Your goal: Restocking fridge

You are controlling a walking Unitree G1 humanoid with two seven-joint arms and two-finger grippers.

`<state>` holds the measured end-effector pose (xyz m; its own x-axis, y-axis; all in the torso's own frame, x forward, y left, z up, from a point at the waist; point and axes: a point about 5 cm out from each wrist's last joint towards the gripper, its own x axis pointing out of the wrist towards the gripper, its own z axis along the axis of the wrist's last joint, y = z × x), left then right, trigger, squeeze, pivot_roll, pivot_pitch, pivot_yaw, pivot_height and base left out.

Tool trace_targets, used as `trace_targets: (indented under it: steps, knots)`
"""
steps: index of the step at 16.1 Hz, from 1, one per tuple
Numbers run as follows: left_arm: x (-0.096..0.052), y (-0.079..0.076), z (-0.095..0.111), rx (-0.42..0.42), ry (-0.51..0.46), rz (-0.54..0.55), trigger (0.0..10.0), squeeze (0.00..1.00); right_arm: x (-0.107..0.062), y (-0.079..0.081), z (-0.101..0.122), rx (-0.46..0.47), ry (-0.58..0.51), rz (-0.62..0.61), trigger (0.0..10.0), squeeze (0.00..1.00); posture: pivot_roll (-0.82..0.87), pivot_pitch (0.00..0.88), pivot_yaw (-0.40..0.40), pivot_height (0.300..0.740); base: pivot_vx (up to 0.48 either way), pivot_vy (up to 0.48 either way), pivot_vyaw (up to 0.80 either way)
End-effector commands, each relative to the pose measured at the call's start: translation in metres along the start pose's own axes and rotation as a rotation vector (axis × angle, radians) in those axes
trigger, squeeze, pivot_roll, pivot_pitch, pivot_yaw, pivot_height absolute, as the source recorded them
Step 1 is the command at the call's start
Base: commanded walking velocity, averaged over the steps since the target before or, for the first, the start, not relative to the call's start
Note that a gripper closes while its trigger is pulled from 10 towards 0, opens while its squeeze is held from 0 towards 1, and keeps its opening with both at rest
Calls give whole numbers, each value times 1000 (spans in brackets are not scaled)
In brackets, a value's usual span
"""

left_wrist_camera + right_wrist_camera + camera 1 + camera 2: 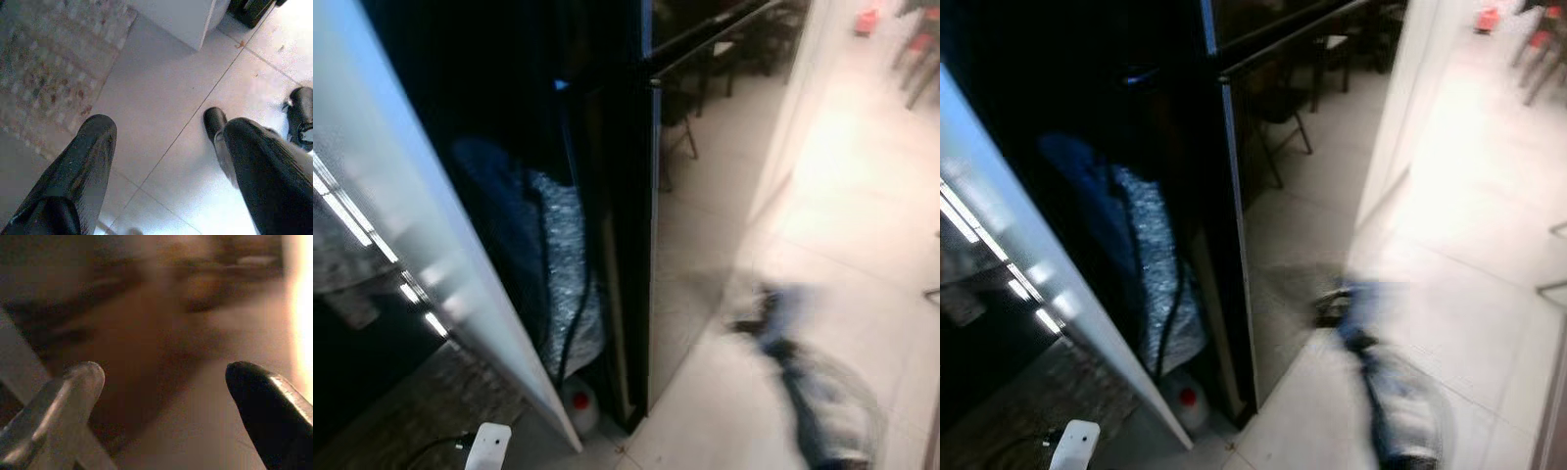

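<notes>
Fridge stands tall and black dead ahead, long axis straight up, its glossy side mirroring the tiled floor. Pale frosted panel leans across on my left, with a white jug with a red cap tucked at the base between them. My left gripper hangs over the tiles, jaws wide apart, holding nothing. My right gripper is spread too and empty; everything past it is blur.
</notes>
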<state>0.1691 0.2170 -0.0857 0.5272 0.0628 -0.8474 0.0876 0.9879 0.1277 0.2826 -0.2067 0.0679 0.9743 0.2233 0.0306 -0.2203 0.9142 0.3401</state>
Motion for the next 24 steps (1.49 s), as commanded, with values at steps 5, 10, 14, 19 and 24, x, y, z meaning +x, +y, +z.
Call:
trace_targets:
  steps: [5,10,14,19,24]
  knots:
    - [-1,6,-2,-7,13,19,10000,0,-90,-74,-82,64,449,-580,10000,0,-197,0,66,740,0,0,0]
    - [-1,-1,-6,-70,14,29,10000,0,-131,-54,-135,5,827,-564,10000,0,-130,0,1,740,0,0,0]
    - [0,-7,-8,-72,22,25,10000,0,-131,-51,-139,-53,895,-532,10000,0,-79,0,2,740,0,0,0]
    - [-1,3,-8,-70,21,49,10000,0,-142,-47,-148,-134,983,-540,10000,0,-91,0,39,740,0,0,799]
    - [-2,12,-6,-47,13,61,10000,0,-156,-37,-160,-294,1145,-394,10000,0,-110,0,73,740,0,0,800]
